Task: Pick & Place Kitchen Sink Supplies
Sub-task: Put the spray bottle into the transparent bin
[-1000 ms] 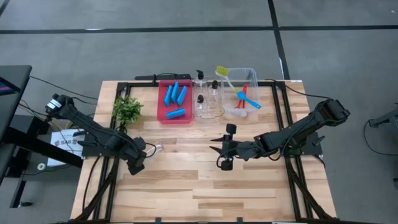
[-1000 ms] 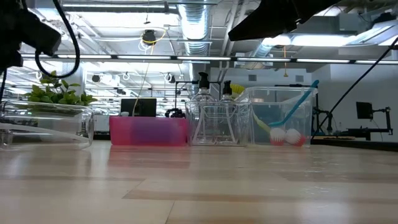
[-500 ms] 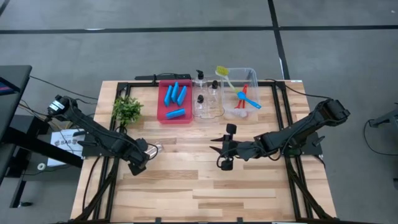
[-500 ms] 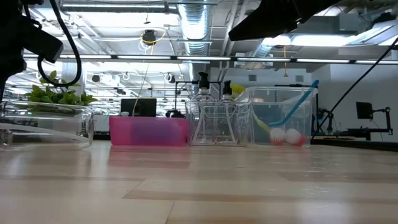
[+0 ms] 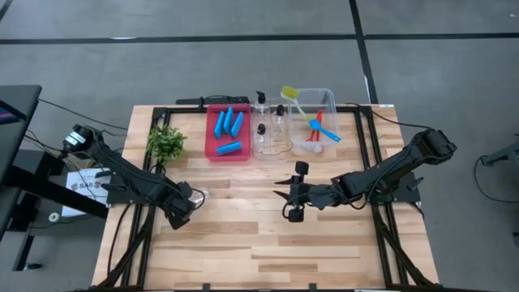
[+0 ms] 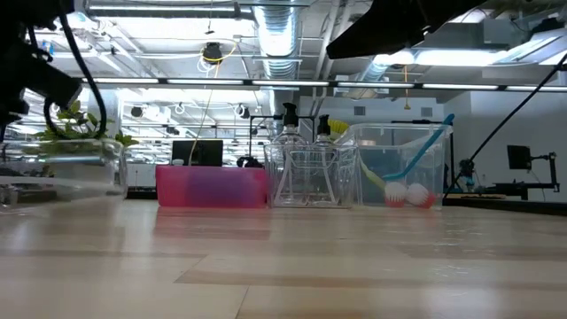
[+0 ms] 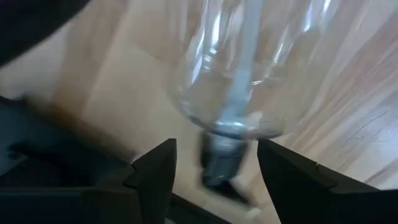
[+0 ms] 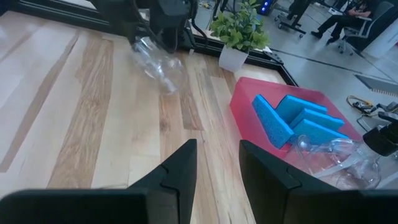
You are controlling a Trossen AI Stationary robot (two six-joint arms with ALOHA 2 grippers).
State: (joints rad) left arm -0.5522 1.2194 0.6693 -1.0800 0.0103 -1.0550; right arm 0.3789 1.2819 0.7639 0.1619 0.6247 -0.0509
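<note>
A small clear bottle [image 5: 197, 195] with a black pump top [image 7: 221, 167] sits at the table's left, in my left gripper [image 5: 188, 203], which is shut on it. In the low view the bottle [image 6: 62, 168] shows just off the wood. My right gripper [image 5: 293, 192] hovers open over the table's middle, touching nothing. Blue sponges [image 5: 229, 126] lie in the red tray. More clear bottles [image 5: 269, 128] stand in a clear bin. The blue, red and yellow-green brushes [image 5: 316, 123] lean in the bin to its right. My left gripper pinches the clear bottle at its shoulder [image 7: 186, 115], next to the neck, one finger [image 7: 155, 168] on either side. The pump top points back toward the wrist and the body reaches out past the fingertips. The bottle is a little off the table, lying roughly level.
A small green plant [image 5: 165, 144] stands behind the left gripper near the far left corner. The red tray [image 5: 212, 152] and the two clear bins [image 5: 324, 93] line the far edge. Bare wood spreads over the table's near half.
My left gripper moved a little toward the table's right, closing on the bottle. The bottle, which lay flat on the wood, has come slightly up off the table and shifted. The right arm kept still.
</note>
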